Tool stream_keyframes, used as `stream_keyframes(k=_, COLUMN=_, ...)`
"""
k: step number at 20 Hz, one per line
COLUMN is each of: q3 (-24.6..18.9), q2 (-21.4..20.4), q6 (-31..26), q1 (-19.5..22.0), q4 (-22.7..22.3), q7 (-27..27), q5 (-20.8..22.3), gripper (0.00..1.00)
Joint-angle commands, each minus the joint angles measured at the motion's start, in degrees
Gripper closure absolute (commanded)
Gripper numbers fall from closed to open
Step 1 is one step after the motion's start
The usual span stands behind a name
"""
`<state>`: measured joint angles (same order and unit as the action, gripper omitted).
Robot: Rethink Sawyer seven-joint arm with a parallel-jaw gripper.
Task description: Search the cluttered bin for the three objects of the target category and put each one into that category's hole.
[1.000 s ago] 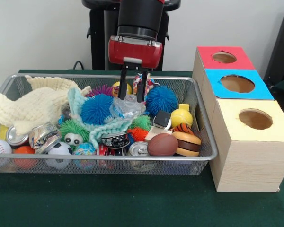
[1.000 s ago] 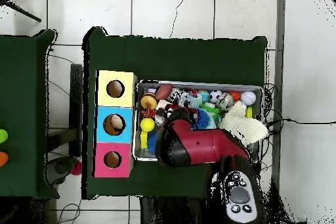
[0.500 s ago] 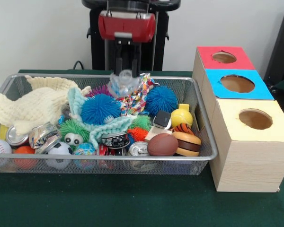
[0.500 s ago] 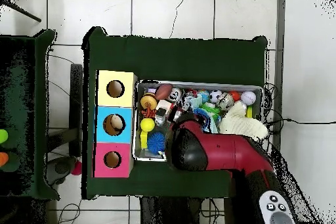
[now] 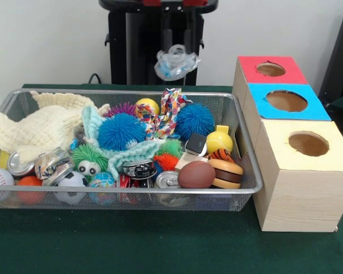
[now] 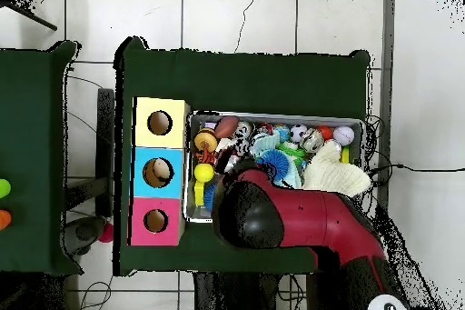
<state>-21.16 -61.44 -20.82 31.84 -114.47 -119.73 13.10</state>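
Many toys (image 5: 119, 131) in mesh bin (image 5: 248, 165)

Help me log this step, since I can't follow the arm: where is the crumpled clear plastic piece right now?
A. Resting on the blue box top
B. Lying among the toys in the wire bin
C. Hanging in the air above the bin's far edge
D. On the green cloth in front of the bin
C: in the front view the crumpled clear plastic piece hangs in the air, clear of the wire bin; the gripper's fingers hold it.
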Motion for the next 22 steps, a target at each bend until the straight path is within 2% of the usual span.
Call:
stream_keyframes(k=1, q3=-9.1, q2=-0.8, q6=-3.8, q1=2.1, q4=-8.5, q7=-0.5, q5=-6.8, gripper=1.0)
stream_keyframes(k=7, q3=-7.7, q2=-1.2, q6=-0.6, q1=-1.1, q4=-10.9, q7=-4.0, q5=-7.5, gripper=1.0)
stream_keyframes(k=10, q3=-6.4, q2=-0.8, q6=1.9, q1=-2.9, q4=-12.1, q7=-5.2, q5=-6.5, gripper=1.0)
stream_keyframes(k=16, q3=-2.6, q2=1.8, q6=7.4, q1=-7.0, q4=-14.7, q7=-6.6, q5=-2.5, gripper=1.0)
stream_keyframes(k=22, q3=1.0, q2=4.0, q6=12.1, q1=-10.4, q4=-16.5, q7=-8.1, q5=-2.2, gripper=1.0)
